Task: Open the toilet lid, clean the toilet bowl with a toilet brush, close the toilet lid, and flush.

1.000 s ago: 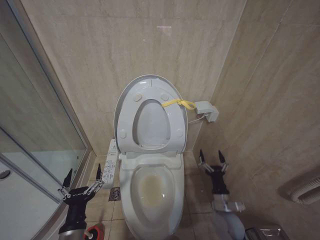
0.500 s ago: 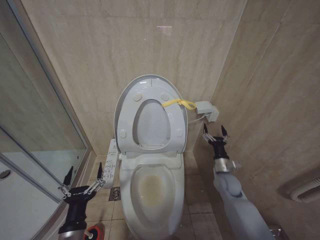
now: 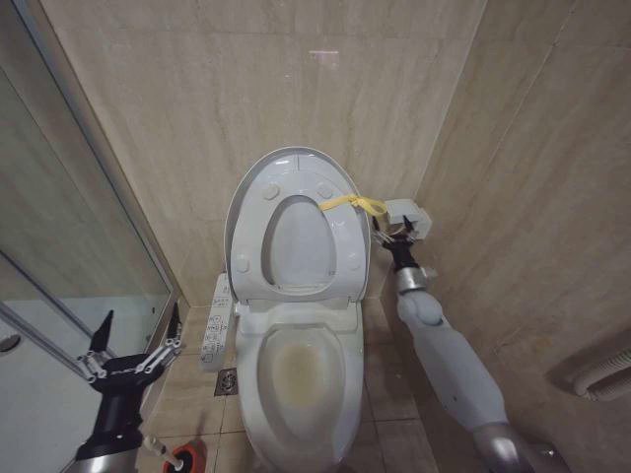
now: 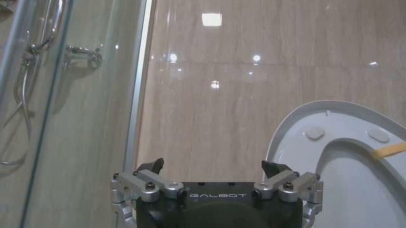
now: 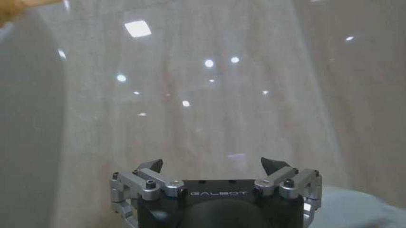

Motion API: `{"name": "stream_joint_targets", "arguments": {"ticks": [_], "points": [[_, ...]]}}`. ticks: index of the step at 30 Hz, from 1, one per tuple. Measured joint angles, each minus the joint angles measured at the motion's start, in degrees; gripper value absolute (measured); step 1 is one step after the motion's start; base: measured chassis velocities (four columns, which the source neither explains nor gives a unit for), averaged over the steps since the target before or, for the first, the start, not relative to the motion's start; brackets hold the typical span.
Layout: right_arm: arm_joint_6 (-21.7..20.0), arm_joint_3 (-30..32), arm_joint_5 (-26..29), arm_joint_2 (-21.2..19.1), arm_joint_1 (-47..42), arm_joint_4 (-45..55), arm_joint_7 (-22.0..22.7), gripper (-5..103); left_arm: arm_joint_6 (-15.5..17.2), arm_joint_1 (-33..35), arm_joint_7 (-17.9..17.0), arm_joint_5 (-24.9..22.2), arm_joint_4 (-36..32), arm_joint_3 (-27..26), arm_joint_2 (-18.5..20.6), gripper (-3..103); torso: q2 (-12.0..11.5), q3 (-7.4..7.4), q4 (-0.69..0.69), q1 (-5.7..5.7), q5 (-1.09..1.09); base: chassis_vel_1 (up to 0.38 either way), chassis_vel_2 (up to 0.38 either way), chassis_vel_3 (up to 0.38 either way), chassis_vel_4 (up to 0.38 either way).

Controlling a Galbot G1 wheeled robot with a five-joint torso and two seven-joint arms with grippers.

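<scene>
The lid (image 3: 296,212) stands open at frame centre above the uncleaned bowl (image 3: 301,379). The brush (image 3: 168,455) sits lower left, untouched. Left hand (image 3: 133,347) and right hand (image 3: 389,234) both gape empty.

White toilet lid (image 3: 292,182) stands upright over the stained toilet bowl (image 3: 296,379).
</scene>
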Motion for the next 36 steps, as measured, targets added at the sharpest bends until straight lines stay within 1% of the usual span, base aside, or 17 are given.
{"name": "stream_joint_targets", "arguments": {"ticks": [3, 7, 12, 13, 17, 19, 20, 22, 23, 24, 25, 26, 27, 28, 30, 34, 36], "points": [[-0.6, -1.6, 0.0, 0.4, 1.8, 0.2, -0.4, 100, -0.2, 0.3, 0.0, 0.0, -0.1, 0.0, -0.6, 100, 0.0, 0.0, 0.0, 0.0, -0.01, 0.0, 0.0, 0.0, 0.0], [-1.2, -2.5, 0.6, -0.4, 1.7, 2.8, -0.4, 100, -0.3, 0.3, 0.0, 0.2, -0.1, 0.5, -1.0, 100, 0.0, 0.0, -0.02, 0.0, 0.0, 0.0, 0.0, 0.0, 0.0], [-0.9, -3.0, 1.5, -3.0, -2.5, 10.4, -1.1, 100, -0.3, -0.2, 0.0, 0.5, 0.6, 1.1, -1.0, 100, 0.0, -0.01, -0.05, 0.0, 0.0, 0.0, 0.0, 0.0, 0.0], [-0.8, -3.2, 1.5, -3.4, -3.6, 11.6, -1.2, 100, -0.3, -0.3, 0.0, 0.6, 0.8, 1.4, -1.1, 100, 0.0, -0.01, -0.03, -0.01, 0.0, 0.0, 0.0, 0.0, 0.0], [-0.6, -3.2, 1.6, -4.1, -6.6, 14.6, -1.3, 100, -0.3, -0.6, 0.0, 1.0, 1.3, 2.1, -1.5, 100, 0.0, -0.01, -0.01, -0.01, 0.01, 0.0, 0.0, 0.0, 0.0], [0.1, -3.0, 1.6, -4.5, -10.0, 17.7, -1.3, 100, -0.3, -1.0, -0.1, 1.4, 1.9, 2.7, -1.8, 100, 0.0, -0.01, -0.03, -0.01, 0.01, 0.0, 0.0, 0.0, 0.0], [0.1, -3.0, 1.6, -4.5, -10.0, 17.7, -1.3, 100, -0.3, -1.0, -0.1, 1.4, 1.9, 2.7, -1.8, 100, 0.0, -0.01, -0.03, -0.01, 0.01, 0.0, 0.0, 0.0, 0.0], [0.7, -2.3, 1.6, -4.6, -13.6, 20.6, -1.3, 100, -0.3, -1.4, -0.1, 1.5, 2.2, 2.8, -2.0, 100, 0.0, -0.01, 0.02, -0.01, 0.01, 0.0, 0.0, 0.0, 0.0], [0.8, -1.8, 1.6, -4.6, -15.9, 22.3, -1.2, 100, -0.3, -1.7, -0.1, 1.3, 2.3, 2.7, -1.9, 100, 0.0, -0.01, -0.01, -0.01, 0.01, 0.0, 0.0, 0.0, 0.0], [0.8, -1.8, 1.6, -4.6, -15.9, 22.3, -1.2, 100, -0.3, -1.7, -0.1, 1.3, 2.3, 2.7, -1.9, 100, 0.0, -0.01, -0.01, -0.01, 0.01, 0.0, 0.0, 0.0, 0.0], [1.0, -1.3, 1.6, -4.5, -18.3, 23.9, -1.1, 100, -0.3, -1.9, -0.2, 1.1, 2.3, 2.4, -1.8, 100, 0.0, -0.01, 0.0, -0.01, 0.01, 0.0, 0.0, 0.0, 0.0], [1.4, -0.4, 1.6, -4.2, -22.1, 26.6, -1.0, 100, -0.2, -2.3, -0.2, 0.3, 1.7, 1.7, -1.4, 100, 0.0, -0.01, -0.04, -0.02, 0.0, 0.0, 0.0, 0.0, 0.0], [1.7, 0.0, 1.5, -3.9, -24.2, 28.2, -1.0, 100, 0.1, -2.5, -0.3, -0.2, 1.0, 1.2, -1.2, 100, 0.0, -0.01, -0.04, -0.02, 0.01, 0.0, 0.0, 0.0, 0.0], [1.7, 0.0, 1.5, -3.9, -24.2, 28.2, -1.0, 100, 0.1, -2.5, -0.3, -0.2, 1.0, 1.2, -1.2, 100, 0.0, -0.01, -0.04, -0.02, 0.01, 0.0, 0.0, 0.0, 0.0], [2.7, 0.5, 0.7, -3.1, -28.7, 31.3, -1.1, 100, 0.6, -2.8, -0.6, -1.1, -0.6, -0.2, -0.7, 100, 0.0, -0.01, -0.02, -0.02, -0.01, 0.0, 0.0, 0.0, 0.0], [3.7, 0.7, -0.3, -2.4, -32.4, 33.3, -1.5, 100, 0.6, -2.6, -0.8, -1.3, -1.9, -1.1, -0.5, 100, 0.0, -0.01, -0.02, -0.02, 0.0, 0.0, 0.0, 0.0, 0.0], [5.1, 0.8, -1.7, -1.6, -36.3, 35.0, -2.1, 100, 0.6, -2.2, -1.0, -1.3, -3.3, -1.4, -0.3, 100, 0.0, -0.01, -0.02, -0.02, 0.0, 0.0, 0.0, 0.0, 0.0]]}}
